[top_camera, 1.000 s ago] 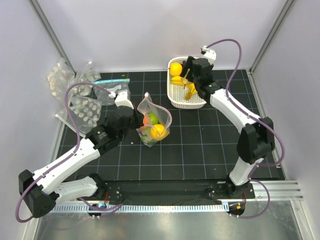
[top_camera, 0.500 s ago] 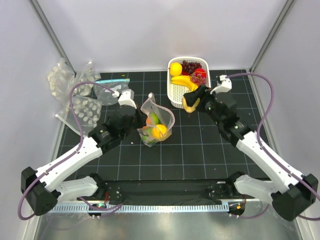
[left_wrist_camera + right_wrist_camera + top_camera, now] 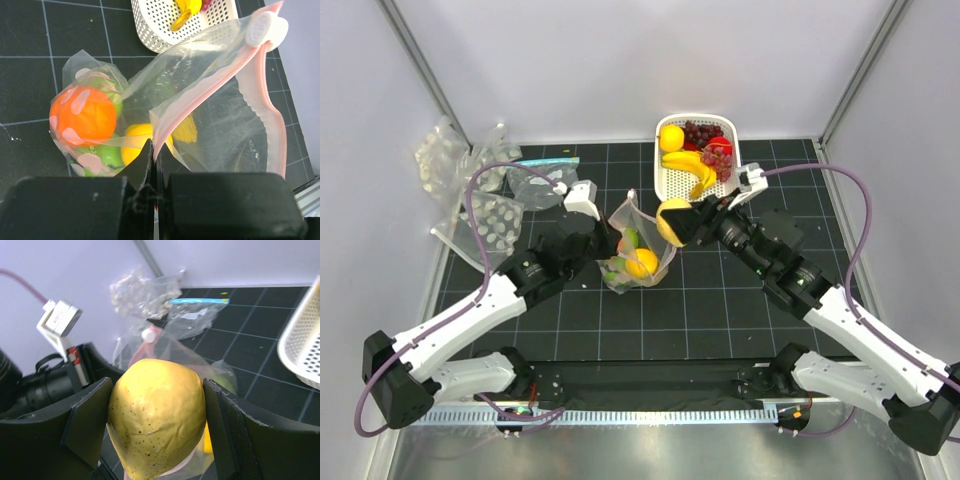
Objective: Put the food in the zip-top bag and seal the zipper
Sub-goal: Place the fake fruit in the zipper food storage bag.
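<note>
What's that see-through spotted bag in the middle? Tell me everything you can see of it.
The zip-top bag is soft clear plastic printed with pale dots, with a pinkish zipper strip along its mouth and a white tab at one end. It rests on the black gridded mat, mouth open. The left gripper, jaws closed, pinches one mouth edge. Inside lie an orange fruit, a green fruit and a yellow fruit.

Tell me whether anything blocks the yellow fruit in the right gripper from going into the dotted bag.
Nothing visible does. The right gripper holds the yellow fruit above and to the right of the mouth of the zip-top bag. The left gripper pinches the zipper, holding that mouth open. The fruit already inside lies low in the bag.
</note>
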